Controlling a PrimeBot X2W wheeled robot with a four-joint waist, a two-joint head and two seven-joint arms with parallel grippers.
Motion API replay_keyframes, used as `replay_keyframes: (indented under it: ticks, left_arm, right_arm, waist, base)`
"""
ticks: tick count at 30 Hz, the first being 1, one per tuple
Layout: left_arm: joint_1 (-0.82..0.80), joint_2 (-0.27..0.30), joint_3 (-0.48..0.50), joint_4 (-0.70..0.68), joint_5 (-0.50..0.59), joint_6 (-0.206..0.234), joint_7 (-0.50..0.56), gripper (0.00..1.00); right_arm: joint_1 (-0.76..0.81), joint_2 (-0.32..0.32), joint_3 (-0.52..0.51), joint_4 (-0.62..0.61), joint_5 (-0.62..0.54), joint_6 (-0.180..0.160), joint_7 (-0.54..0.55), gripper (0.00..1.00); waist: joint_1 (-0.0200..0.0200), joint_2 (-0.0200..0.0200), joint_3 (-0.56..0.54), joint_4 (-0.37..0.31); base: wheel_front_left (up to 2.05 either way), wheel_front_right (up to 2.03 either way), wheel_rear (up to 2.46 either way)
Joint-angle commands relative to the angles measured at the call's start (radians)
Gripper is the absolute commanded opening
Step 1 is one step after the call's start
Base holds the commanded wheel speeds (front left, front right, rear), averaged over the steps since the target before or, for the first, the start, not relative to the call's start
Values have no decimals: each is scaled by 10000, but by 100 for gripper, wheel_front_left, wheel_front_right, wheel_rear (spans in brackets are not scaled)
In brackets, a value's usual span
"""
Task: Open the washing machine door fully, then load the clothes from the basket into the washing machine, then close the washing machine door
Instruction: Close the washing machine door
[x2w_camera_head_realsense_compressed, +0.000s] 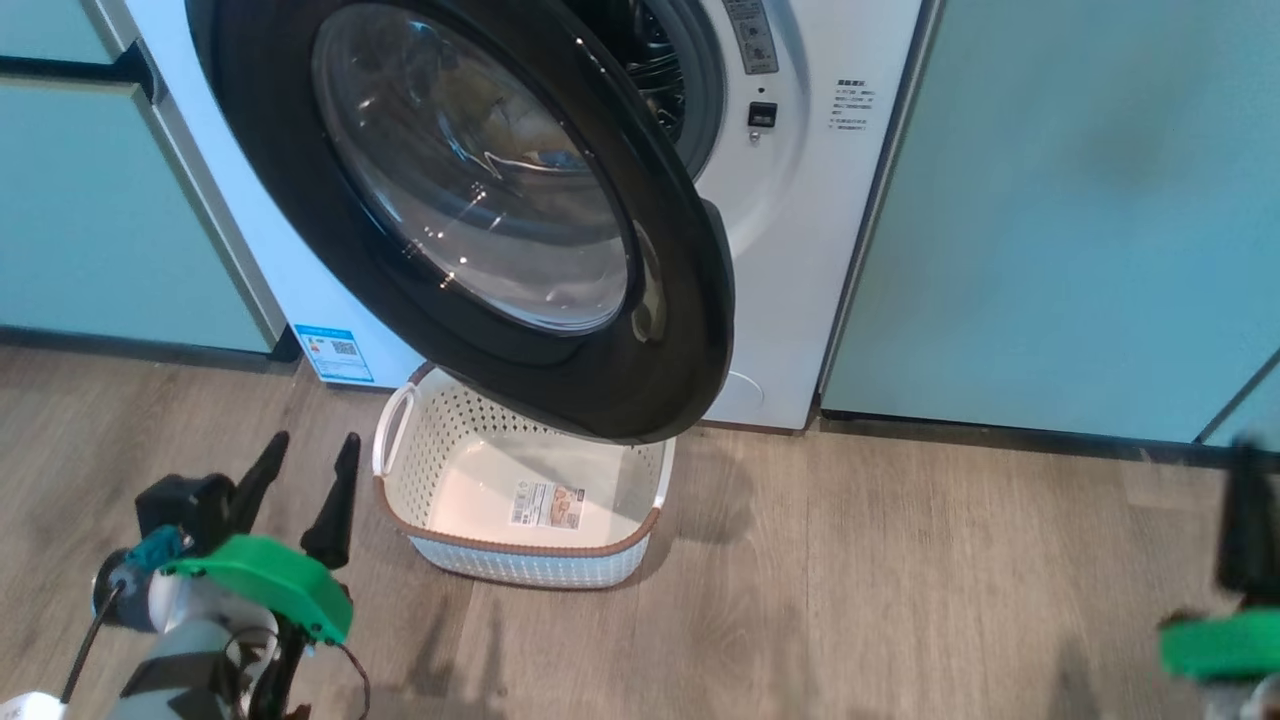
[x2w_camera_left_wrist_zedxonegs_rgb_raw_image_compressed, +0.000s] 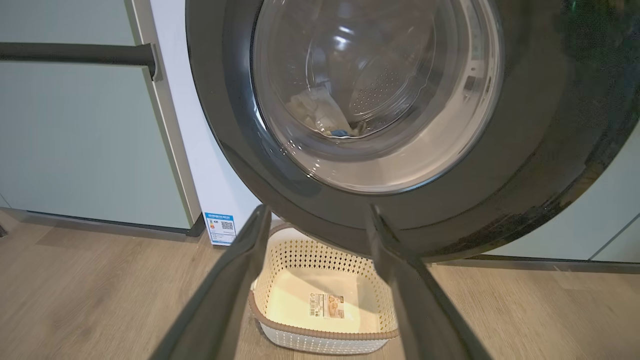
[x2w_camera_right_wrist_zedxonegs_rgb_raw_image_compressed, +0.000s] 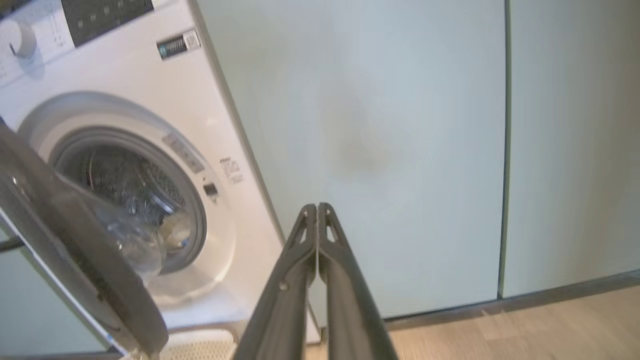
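The white washing machine (x2w_camera_head_realsense_compressed: 790, 250) stands between cabinets with its black washing machine door (x2w_camera_head_realsense_compressed: 640, 380) swung partway out over the basket (x2w_camera_head_realsense_compressed: 520, 548). The basket sits on the floor and holds only its label sticker. Through the door glass I see pale clothes (x2w_camera_left_wrist_zedxonegs_rgb_raw_image_compressed: 320, 112) lying in the steel drum, and also past the door's edge as clothes (x2w_camera_right_wrist_zedxonegs_rgb_raw_image_compressed: 175, 231). My left gripper (x2w_camera_head_realsense_compressed: 315, 440) is open, low at the left, pointing toward the basket (x2w_camera_left_wrist_zedxonegs_rgb_raw_image_compressed: 325, 332) and the door (x2w_camera_left_wrist_zedxonegs_rgb_raw_image_compressed: 525, 150). My right gripper (x2w_camera_right_wrist_zedxonegs_rgb_raw_image_compressed: 317, 206) is shut on nothing, facing the cabinet panel right of the machine (x2w_camera_right_wrist_zedxonegs_rgb_raw_image_compressed: 150, 85).
Pale teal cabinet panels flank the machine on the left (x2w_camera_head_realsense_compressed: 100, 220) and right (x2w_camera_head_realsense_compressed: 1050, 200). A wood floor (x2w_camera_head_realsense_compressed: 900, 580) stretches to the right of the basket. A blue label sticker (x2w_camera_head_realsense_compressed: 335, 352) sits low on the machine's front.
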Motion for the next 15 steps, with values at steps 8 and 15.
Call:
replay_keyframes:
  ticks: [8, 15]
  left_arm:
    - [-588, 153, 135, 71, 233, -8, -91, 100]
    - [-617, 35, -75, 157, 240, -8, -91, 100]
  right_arm:
    - [-1852, -347, 756, -2482, 52, 2, -67, 0]
    - [-3225, -646, 3581, -3812, -212, 2, -67, 0]
  waist:
    - [0, 0, 19, 569]
    - [0, 0, -70, 1247]
  base:
    - [0, 0, 0]
    - [0, 0, 0]
